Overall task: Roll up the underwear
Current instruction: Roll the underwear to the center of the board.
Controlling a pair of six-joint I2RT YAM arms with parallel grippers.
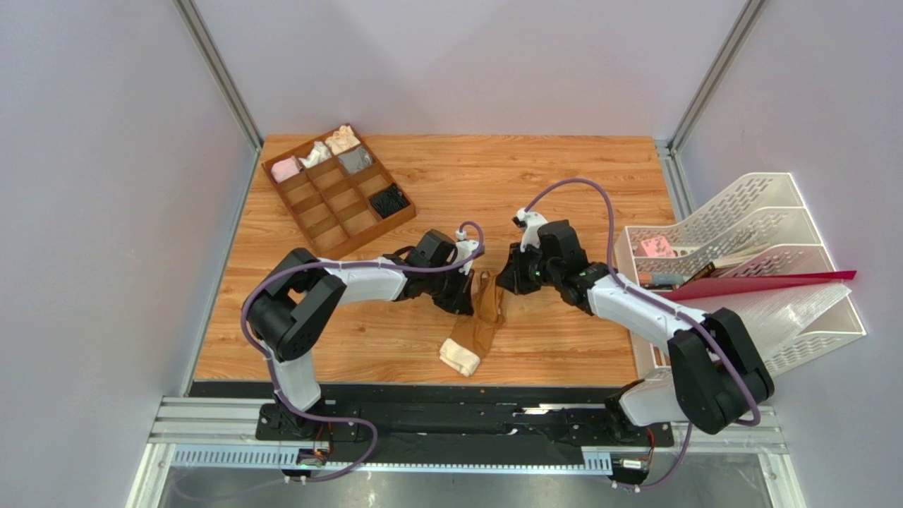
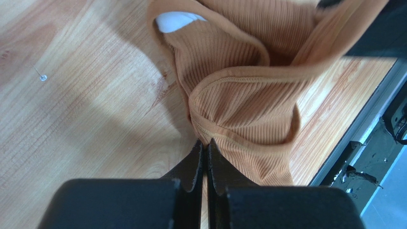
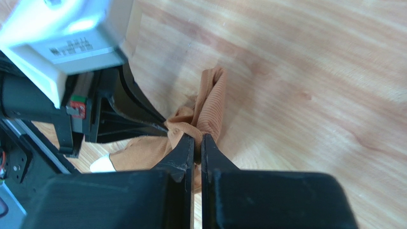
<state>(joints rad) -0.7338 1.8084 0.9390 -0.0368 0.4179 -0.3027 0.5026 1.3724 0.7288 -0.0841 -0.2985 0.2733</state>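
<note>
The brown ribbed underwear (image 1: 484, 310) hangs crumpled between both arms at the table's middle front, its cream-white band (image 1: 460, 357) resting low on the wood toward the near edge. My left gripper (image 1: 473, 300) is shut on a hem of the underwear (image 2: 239, 109); the fabric bunches right at its fingertips (image 2: 206, 143). My right gripper (image 1: 502, 286) is shut on another fold of the underwear (image 3: 210, 107), which stands up from its closed tips (image 3: 198, 138). The left gripper's black fingers (image 3: 129, 114) show just left of that fold. The two grippers sit close together.
A brown divided tray (image 1: 337, 191) with small pink, white, grey and black fabric bundles sits at the back left. White stacked wire trays (image 1: 742, 254) with a red folder stand at the right edge. The table's black front rail (image 2: 368, 109) runs close in front of the garment.
</note>
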